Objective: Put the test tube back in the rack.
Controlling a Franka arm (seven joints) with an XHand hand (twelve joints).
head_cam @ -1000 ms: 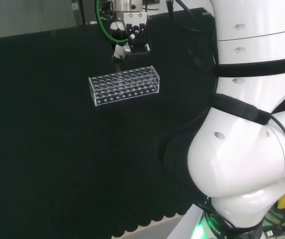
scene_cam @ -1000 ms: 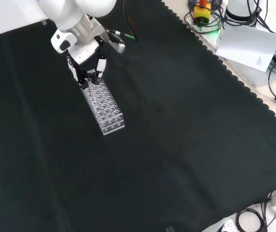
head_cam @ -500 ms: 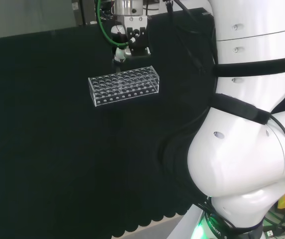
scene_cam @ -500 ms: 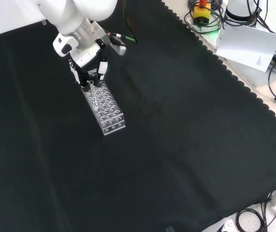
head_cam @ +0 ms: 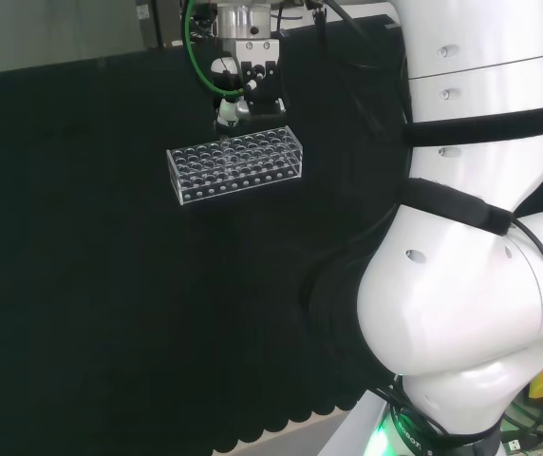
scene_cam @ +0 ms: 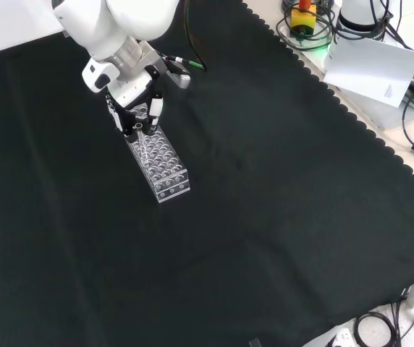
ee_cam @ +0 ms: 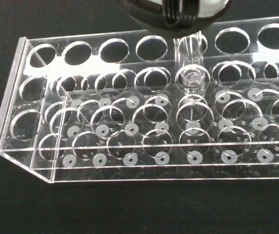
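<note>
Near the top centre of the head view, the hand (head_cam: 245, 84) hangs just above the far edge of the clear rack (head_cam: 236, 164), fingers curled round the test tube (ee_cam: 190, 68). Seen from the wrist, the tube stands upright in a hole of the rack's second row, its lower end inside the rack.

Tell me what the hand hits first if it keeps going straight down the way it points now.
Most likely the rack's top plate, directly below the hand; the test tube is already held in the fingers. Depth between hand and plate is unclear.
</note>
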